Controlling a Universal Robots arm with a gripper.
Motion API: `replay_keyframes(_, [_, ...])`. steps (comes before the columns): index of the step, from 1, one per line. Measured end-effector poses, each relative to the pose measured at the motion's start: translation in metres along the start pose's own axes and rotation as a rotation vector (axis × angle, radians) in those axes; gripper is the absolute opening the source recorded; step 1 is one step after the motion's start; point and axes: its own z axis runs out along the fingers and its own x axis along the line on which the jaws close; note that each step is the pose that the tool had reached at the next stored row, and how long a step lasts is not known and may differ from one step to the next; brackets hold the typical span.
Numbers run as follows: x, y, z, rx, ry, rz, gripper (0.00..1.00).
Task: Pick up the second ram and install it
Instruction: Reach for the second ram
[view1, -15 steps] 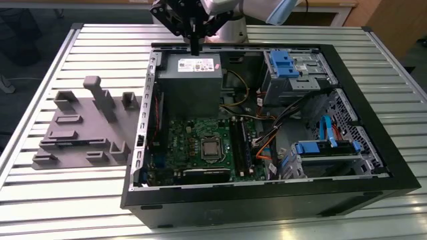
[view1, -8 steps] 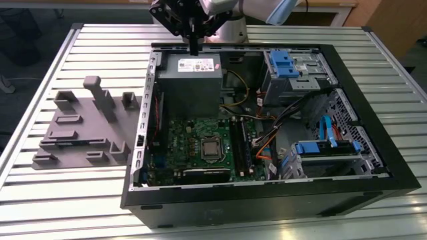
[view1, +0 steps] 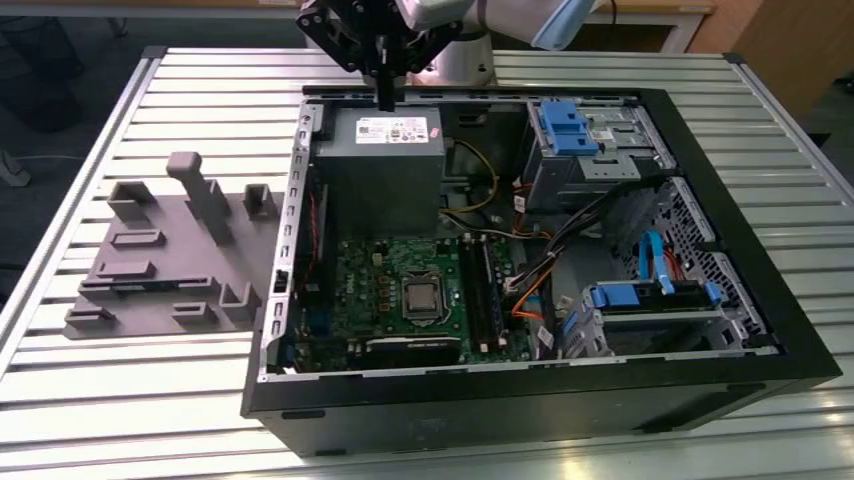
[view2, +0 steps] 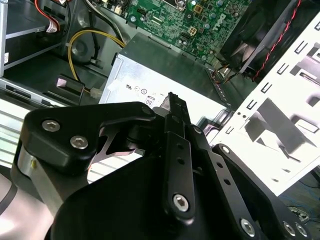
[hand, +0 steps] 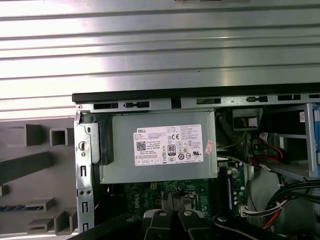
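Note:
My gripper (view1: 386, 102) hangs over the grey power supply (view1: 378, 150) at the back of the open computer case, its black fingers pressed together and holding nothing. Both wrist views show the same shut fingertips (view2: 171, 98) (hand: 169, 198) above the supply's labelled top. A thin blue strip that looks like the second ram (hand: 14, 207) stands on edge in a slot of the grey holder tray (hand: 30, 165), outside the case and well away from the gripper. The motherboard's long black memory slots (view1: 477, 295) lie beside the processor socket.
The black case (view1: 534, 400) lies open on a slatted metal table (view1: 200, 90). Blue drive brackets (view1: 567, 125) (view1: 627, 295), loose cables (view1: 587, 215) and a fan (view2: 265, 35) crowd the inside. The grey tray (view1: 167, 260) sits at the exterior view's left.

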Motion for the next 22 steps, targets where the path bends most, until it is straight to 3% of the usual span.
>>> replay_keyframes(22, [0.0054, -0.0004, -0.0001, 0.0, 0.0, 0.0, 0.11])
